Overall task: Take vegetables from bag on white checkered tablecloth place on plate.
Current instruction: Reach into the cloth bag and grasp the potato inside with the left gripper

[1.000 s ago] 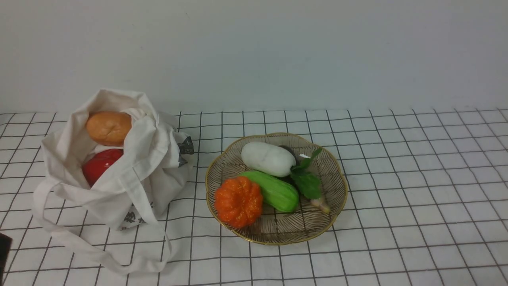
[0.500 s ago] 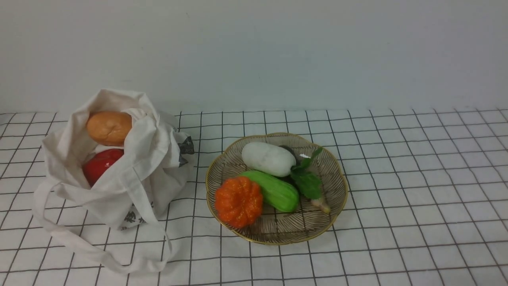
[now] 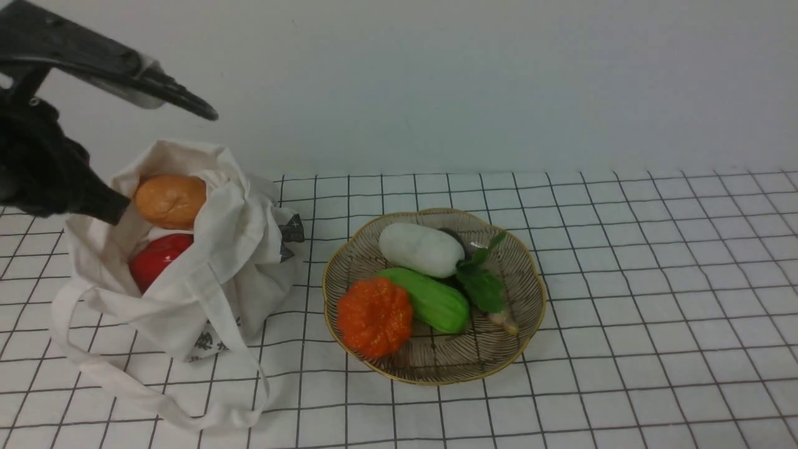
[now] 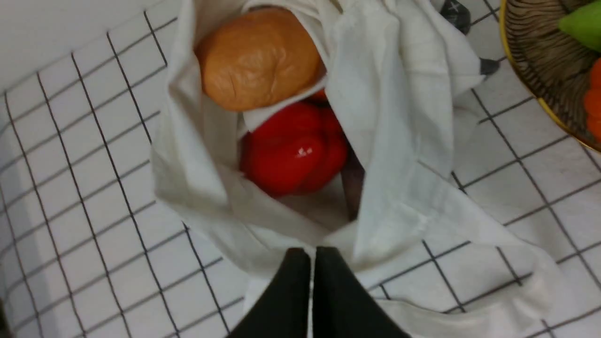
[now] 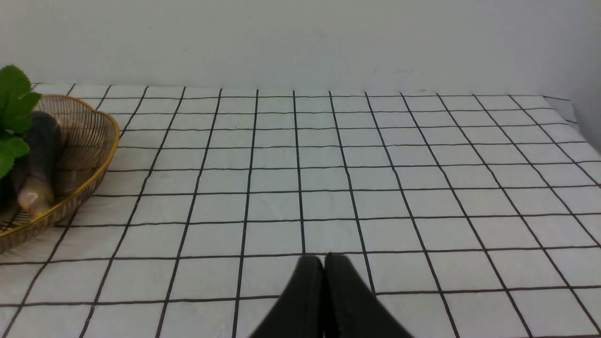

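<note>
Swinging in since half a second ago, the left arm [image 3: 43, 168] is now hanging over the upper left of the scene, where none was showing before. Nearest the robot, one strap [image 3: 134, 391] of the bag [image 3: 230, 262] is trailing in a loop across the tablecloth [image 3: 654, 299], and a wide stretch of cloth is running along the near edge and out to the right. Low over that right-hand stretch the right gripper [image 5: 324, 260] is pointing forward, its fingers pressed together and holding nothing. One plate [image 3: 474, 365] is sitting just right of the bag with a narrow gap between them, carrying one orange pumpkin [image 3: 374, 316], one green gourd [image 3: 430, 299], one white oval [image 3: 421, 249] and one leafy sprig [image 3: 483, 287]. The one bag is slumping with its mouth gaping, two things showing inside: a red pepper [image 3: 156, 259] nearer and the potato [image 3: 170, 201] behind it at the mouth's far rim. Over the bag's left rim the left gripper [image 4: 312, 256] is hovering, fingers pressed together, apart from the potato. Behind everything a plain wall [image 3: 474, 81] is closing off the cloth's far edge.
</note>
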`<action>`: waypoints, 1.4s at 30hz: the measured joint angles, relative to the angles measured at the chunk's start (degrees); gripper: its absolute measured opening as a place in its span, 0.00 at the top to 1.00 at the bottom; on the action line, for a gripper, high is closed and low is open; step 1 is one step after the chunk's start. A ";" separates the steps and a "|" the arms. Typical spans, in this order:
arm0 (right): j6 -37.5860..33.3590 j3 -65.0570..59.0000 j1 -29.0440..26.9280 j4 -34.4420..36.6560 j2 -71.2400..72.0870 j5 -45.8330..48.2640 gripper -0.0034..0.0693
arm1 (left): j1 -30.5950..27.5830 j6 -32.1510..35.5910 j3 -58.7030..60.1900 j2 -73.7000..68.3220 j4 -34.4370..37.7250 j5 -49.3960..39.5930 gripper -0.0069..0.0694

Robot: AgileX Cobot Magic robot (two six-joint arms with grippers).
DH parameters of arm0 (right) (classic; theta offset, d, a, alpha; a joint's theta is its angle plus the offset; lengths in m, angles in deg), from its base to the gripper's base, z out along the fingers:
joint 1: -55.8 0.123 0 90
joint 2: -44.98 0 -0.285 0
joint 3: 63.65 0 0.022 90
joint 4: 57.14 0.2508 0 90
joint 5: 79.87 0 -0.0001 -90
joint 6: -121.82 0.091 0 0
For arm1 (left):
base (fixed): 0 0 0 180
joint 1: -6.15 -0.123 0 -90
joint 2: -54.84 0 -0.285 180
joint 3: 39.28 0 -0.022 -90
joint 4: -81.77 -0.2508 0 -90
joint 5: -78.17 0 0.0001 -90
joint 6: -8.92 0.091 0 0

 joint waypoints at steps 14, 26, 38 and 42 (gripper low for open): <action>0.00 0.00 0.00 0.00 0.00 0.00 0.97 | 0.47 16.82 -4.16 -16.54 -1.23 15.37 0.68; 0.00 0.00 0.00 0.00 0.00 0.00 0.97 | 0.53 14.43 -4.50 -26.81 -15.90 18.18 0.13; 0.00 0.00 0.00 0.00 0.00 0.00 0.97 | 0.53 12.99 -4.81 -31.19 -22.80 22.22 0.29; 0.00 0.00 0.00 0.00 0.00 0.00 0.97 | 0.53 9.20 -4.81 -31.22 -22.91 21.86 0.34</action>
